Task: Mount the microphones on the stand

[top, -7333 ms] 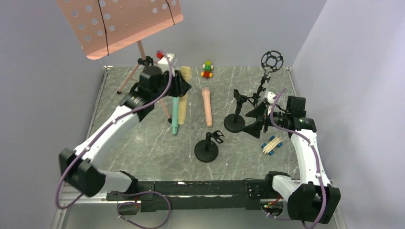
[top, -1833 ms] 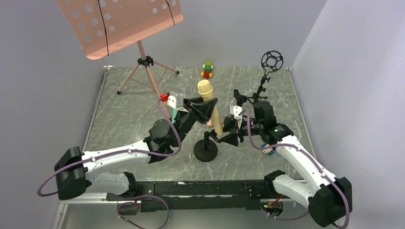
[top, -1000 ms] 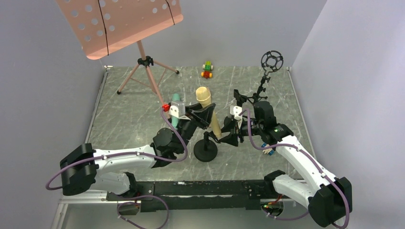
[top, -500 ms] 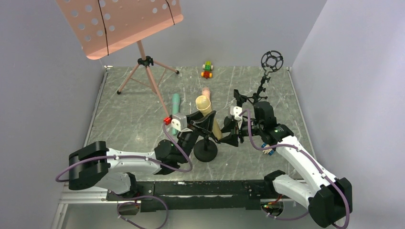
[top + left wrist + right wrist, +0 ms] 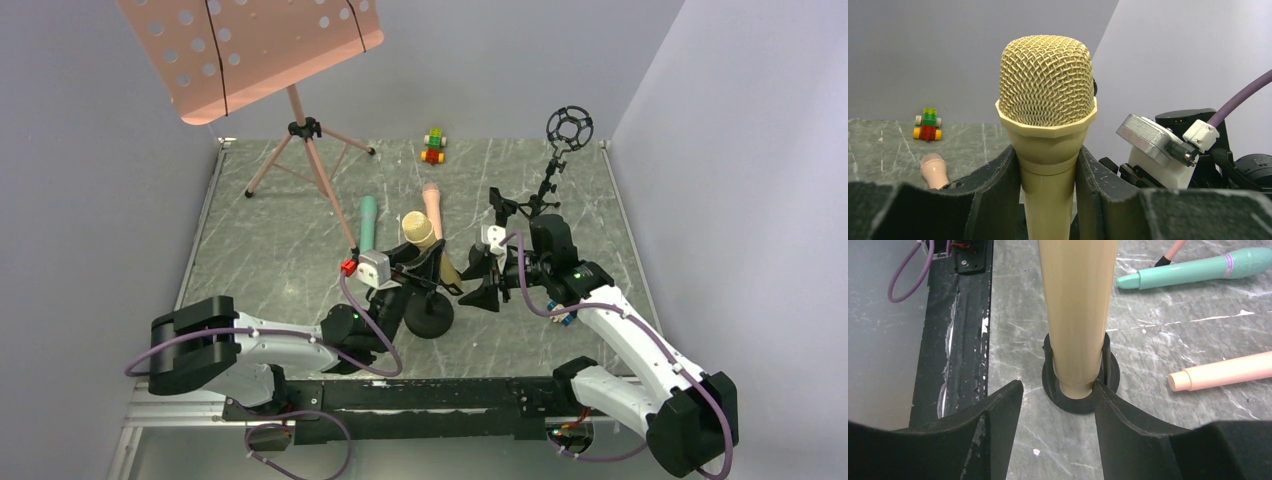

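My left gripper is shut on the pale yellow microphone, gripping just under its mesh head and holding it nearly upright. The microphone's narrow tail sits inside the clip of the low black stand, whose round base is at the near middle of the table. My right gripper is open, with one finger on each side of the clip; its right finger is close against it. The teal-green microphone and salmon pink microphone lie flat behind.
A second black stand and a tall one with a ring mount are at the right rear. A pink music stand occupies the left rear. One toy-brick car sits at the back; another peeks from under my right arm.
My left arm drew back and lowered the yellow microphone onto the near stand's clip. The right gripper's jaws closed partway beside the clip. The teal and pink microphones stayed in place.
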Robot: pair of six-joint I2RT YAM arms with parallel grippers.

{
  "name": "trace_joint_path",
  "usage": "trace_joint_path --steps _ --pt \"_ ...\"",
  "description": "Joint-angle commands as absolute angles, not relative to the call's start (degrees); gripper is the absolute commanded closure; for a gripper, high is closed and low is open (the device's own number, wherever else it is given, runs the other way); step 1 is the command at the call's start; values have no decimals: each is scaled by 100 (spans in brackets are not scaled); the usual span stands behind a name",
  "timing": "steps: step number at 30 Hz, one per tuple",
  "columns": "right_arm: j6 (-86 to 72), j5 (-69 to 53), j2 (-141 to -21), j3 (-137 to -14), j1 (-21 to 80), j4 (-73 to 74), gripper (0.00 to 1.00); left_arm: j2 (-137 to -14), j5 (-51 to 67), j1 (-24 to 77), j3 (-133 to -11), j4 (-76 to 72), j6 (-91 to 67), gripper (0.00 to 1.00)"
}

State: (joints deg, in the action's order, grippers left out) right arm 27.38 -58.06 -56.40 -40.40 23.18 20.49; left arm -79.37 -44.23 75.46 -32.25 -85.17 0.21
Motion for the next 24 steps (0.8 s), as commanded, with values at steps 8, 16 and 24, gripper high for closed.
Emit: trace_joint_path --steps 8,16,24 --pt "2987 -5784 -5483 -4161 2294 2320 36 -8078 -4505 7629 -3208 -8834 58 100" --pt "3545 -6085 -5222 -4505 1690 3077 31 -8137 -4641 7625 -3147 -8639 37 100" --pt "3584 -6443 -4970 -4385 1033 3098 31 -8355 -4797 7620 -3237 -8355 -197 100"
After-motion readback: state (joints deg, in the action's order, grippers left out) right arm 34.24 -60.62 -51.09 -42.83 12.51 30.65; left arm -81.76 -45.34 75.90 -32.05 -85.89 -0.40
